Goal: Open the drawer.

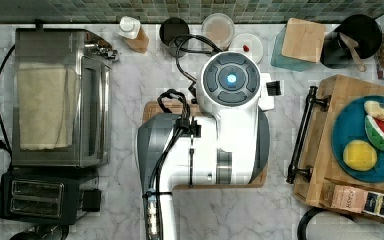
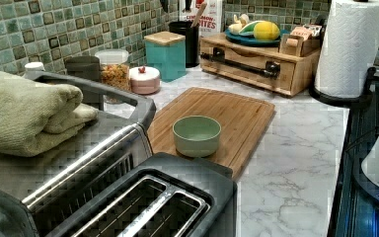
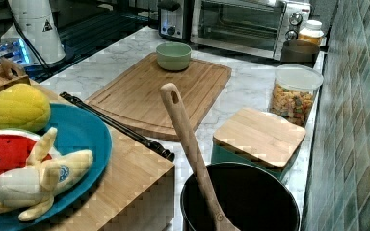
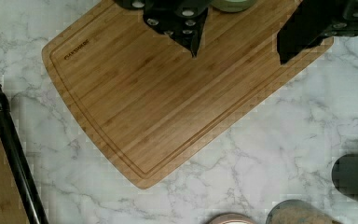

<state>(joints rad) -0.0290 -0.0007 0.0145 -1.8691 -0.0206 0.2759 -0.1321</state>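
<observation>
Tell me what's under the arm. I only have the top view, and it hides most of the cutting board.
Observer: A green bowl sits on the cutting board. It looks empty in the left view.
Operator: Jaws?
Observer: The wrist view shows the jaws open with nothing between them, over the board.
Operator: Drawer cracked open at all?
Observer: No. In the left view the drawer front sits flush with its box, and nothing touches the black handle.
</observation>
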